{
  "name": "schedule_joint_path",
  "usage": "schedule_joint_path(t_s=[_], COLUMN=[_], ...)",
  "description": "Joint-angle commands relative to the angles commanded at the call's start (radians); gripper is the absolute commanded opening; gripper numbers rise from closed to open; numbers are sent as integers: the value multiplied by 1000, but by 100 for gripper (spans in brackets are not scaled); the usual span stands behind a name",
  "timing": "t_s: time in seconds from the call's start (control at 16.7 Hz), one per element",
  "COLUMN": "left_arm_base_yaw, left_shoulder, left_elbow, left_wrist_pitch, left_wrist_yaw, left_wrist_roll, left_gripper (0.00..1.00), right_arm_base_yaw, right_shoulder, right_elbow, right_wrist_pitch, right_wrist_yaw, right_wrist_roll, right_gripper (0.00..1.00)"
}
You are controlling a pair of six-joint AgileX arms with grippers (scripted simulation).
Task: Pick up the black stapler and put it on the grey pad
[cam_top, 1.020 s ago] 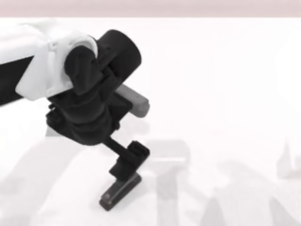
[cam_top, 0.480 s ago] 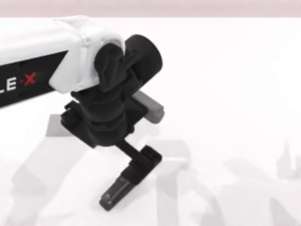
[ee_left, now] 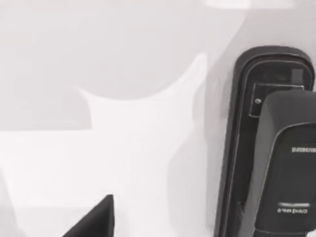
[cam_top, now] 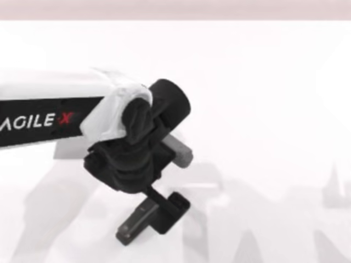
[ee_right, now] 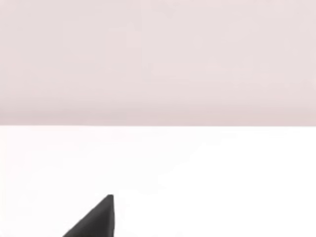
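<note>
The black stapler [cam_top: 131,227] lies slantwise near the table's front edge, left of the middle. My left gripper [cam_top: 160,215] hangs open right over the stapler's far end, its fingers apart and gripping nothing. In the left wrist view the stapler [ee_left: 276,148] runs long and close under the hand, off to one side, and one dark fingertip [ee_left: 96,222] shows beside it. Only a sliver of the grey pad [cam_top: 64,151] shows under the left arm. The right arm is out of the top view; one fingertip [ee_right: 94,219] of its gripper shows over bare table.
The left arm's white link [cam_top: 49,118] reaches in from the left edge. Pale grey shadows lie across the front of the white table [cam_top: 263,109]. A pinkish wall [ee_right: 158,59] stands beyond the table's far edge.
The left arm has stretched further in from the left, and its gripper has moved right and toward the front edge, closer onto the stapler. The stapler has not moved.
</note>
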Motion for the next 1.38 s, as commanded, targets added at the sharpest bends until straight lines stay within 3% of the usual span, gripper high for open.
schedule_joint_path(t_s=[0.18,0.48,1.26,1.38], left_arm_base_yaw=[0,0,0,0], left_shoulder=[41,48,48,48], left_elbow=[-68,-80,-80,-80], left_wrist_pitch=[104,121,121,121], left_wrist_yaw=[0,0,0,0], left_wrist_roll=[1,1,1,1], left_gripper=[100,100,2,0], right_arm_base_yaw=[0,0,0,0], right_shoulder=[0,0,0,0], right_elbow=[0,0,0,0], right_wrist_pitch=[0,0,0,0], right_wrist_yaw=[0,0,0,0], right_wrist_roll=[0,0,0,0], right_gripper=[100,100,100,100])
